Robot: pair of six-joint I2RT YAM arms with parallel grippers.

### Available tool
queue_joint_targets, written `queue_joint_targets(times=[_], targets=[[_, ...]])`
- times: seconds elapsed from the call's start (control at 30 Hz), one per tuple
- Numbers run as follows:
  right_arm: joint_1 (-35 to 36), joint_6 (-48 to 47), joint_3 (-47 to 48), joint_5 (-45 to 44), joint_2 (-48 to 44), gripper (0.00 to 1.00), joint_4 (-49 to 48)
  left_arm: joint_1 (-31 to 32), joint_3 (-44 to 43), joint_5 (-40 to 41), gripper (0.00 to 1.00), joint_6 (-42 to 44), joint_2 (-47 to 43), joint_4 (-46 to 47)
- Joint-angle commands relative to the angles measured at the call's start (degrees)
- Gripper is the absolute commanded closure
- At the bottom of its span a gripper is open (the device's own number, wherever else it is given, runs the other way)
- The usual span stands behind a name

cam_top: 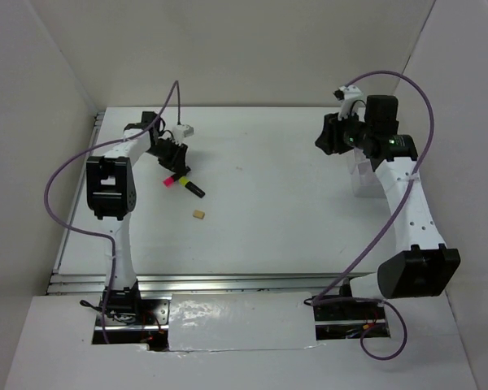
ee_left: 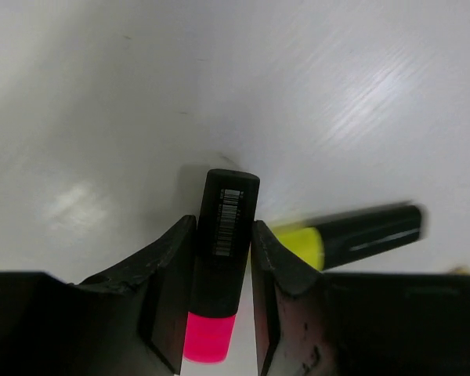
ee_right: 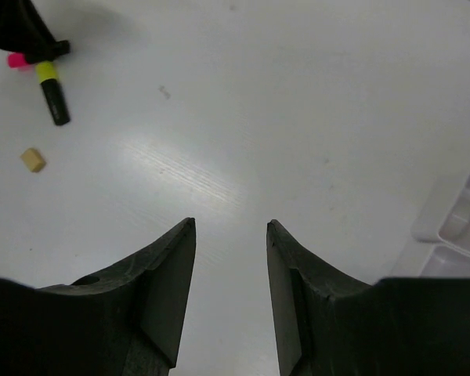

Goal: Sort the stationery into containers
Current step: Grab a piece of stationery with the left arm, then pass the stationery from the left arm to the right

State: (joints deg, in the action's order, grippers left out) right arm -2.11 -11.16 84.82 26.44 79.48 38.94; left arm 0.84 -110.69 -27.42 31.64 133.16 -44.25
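Two highlighters sit at the far left of the worktop [cam_top: 276, 203], right under the left tool [ee_left: 223, 225]. That tool is closed down to the width of the pink highlighter [ee_left: 219, 258] and has it clamped, one finger against each side of the black barrel. The pink end points back toward the wrist camera. The black end, which carries a barcode label, sticks out past the fingertips. I cannot tell whether it is resting on the worktop or lifted just clear of it.

The yellow highlighter [ee_left: 352, 235] lies just beside the tool's right finger. Its yellow end is nearest the finger and its black end points away. It looks slightly blurred in the left wrist view, and I cannot tell whether it touches the finger.

The tan eraser block [cam_top: 198, 215] lies by itself, near the highlighters but apart from them, on the side toward the arm bases.

On the right side, the right tool [ee_right: 231, 225] hangs above the worktop with its fingers partly open and nothing between them. The organiser tray [ee_right: 454, 227] sits on the worktop close by. One corner of it, with pale compartments, shows at the right edge of the right wrist view. From above, the right arm partly hides it.
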Motion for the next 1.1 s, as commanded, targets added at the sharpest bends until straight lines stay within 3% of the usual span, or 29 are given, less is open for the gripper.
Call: queue_joint_targets(times=[0.0,0.07,0.1,0.13,0.17,0.2,0.27,0.33,0.43,0.53,0.63,0.77,0.93,1.07], targets=[[6.58,-2.64,3.16,0.28,-3.45,0.52,-0.53,-2.86,7.05,-15.42,1.0,-21.26,-10.62,8.44],[10.43,-3.34,2.37,-0.24,-4.6,0.52,-2.11,-4.62,15.97,-21.25,1.0,-34.55,-18.18,23.44],[11.76,-3.87,1.5,-0.59,-5.12,0.52,-3.33,-5.32,19.95,-23.53,1.0,-47.33,-21.33,30.03],[14.74,-4.39,0.97,-0.86,-6.17,0.52,-4.21,-5.5,26.08,-22.77,1.0,-54.77,-26.41,41.41],[16.16,-4.92,0.36,-1.21,-6.53,0.52,-4.83,-5.5,28.58,-19.72,1.0,-65.8,-28.73,45.79],[18.0,-6.41,-1.13,-1.73,-7.4,0.52,-6.32,-5.06,30.34,-17.51,1.0,-70.09,-32.75,47.66],[22.9,-8.34,-2.19,-3.75,-8.11,0.52,-7.64,-3.84,29.76,-9.89,1.0,-77.13,-35.33,38.86],[26.44,-12.3,-3.78,-5.86,-8.9,0.52,-9.57,-1.47,25.73,-3.09,1.0,-78.13,-37.09,27.61],[32.94,-14.69,-5.27,-7.97,-9.0,0.46,-12.74,0.91,25.69,-1.67,1.0,-81.46,-39.64,21.93],[36.12,-1.81,-1.33,-8.15,-5.32,0.33,-13.62,2.32,35.6,-0.88,1.0,-89.07,-47.09,26.91],[36.3,20.93,-1.22,-6.14,-2.41,0.3,-19.38,3.81,46.42,2.53,1.0,-99.18,-55.1,41.04],[38.49,32.22,-2.21,-10.77,-0.75,0.3,-26.27,6.27,50.49,3.69,1.0,-105.98,-58.45,43.63],[41.22,37.78,4.74,-12.72,6.11,0.32,-23.47,6.54,52.16,5.18,1.0,-111.78,-60.65,43.64],[43.76,33.84,3.7,-16.93,6.48,0.32,-25.48,5.49,56.89,3.87,1.0,-122.14,-61.45,46.26]])
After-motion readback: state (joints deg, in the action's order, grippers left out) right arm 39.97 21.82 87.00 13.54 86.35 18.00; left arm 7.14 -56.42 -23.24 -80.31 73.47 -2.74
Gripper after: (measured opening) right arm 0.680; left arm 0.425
